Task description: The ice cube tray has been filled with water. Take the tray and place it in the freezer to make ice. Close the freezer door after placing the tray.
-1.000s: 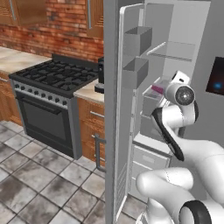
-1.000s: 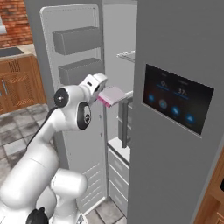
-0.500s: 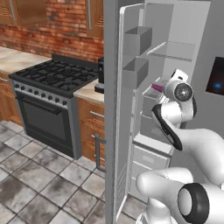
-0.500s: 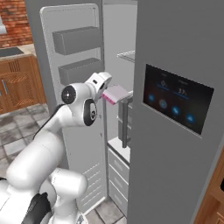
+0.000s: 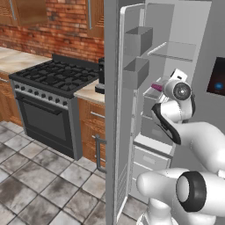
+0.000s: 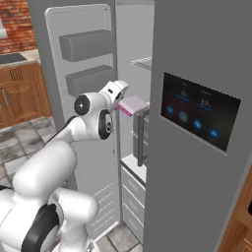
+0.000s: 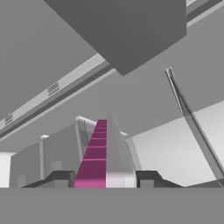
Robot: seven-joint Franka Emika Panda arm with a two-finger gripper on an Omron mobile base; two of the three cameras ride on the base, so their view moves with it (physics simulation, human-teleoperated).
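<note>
My gripper (image 7: 105,179) is shut on the ice cube tray (image 7: 103,153), a pale slab with a magenta side, held on edge and pointing ahead in the hand view. In the right base view the tray (image 6: 132,105) sticks out from the gripper (image 6: 122,101) at the mouth of the freezer (image 6: 133,39), just above a grey box inside. From the left base view the tray (image 5: 157,86) shows beside the white hand, within the freezer (image 5: 176,26). The freezer door (image 5: 127,110) stands wide open with grey bins on its inner face (image 6: 86,44).
A glass shelf (image 5: 173,50) sits above the tray and white drawers (image 6: 130,184) lie below. The other door with the black panel and blue lights (image 6: 199,115) is closed to the right. A black stove (image 5: 52,79) and wooden cabinets stand left of the open door.
The arm has reached a little further forward, carrying the tray slightly deeper toward the freezer interior. The grip on the tray is unchanged.
</note>
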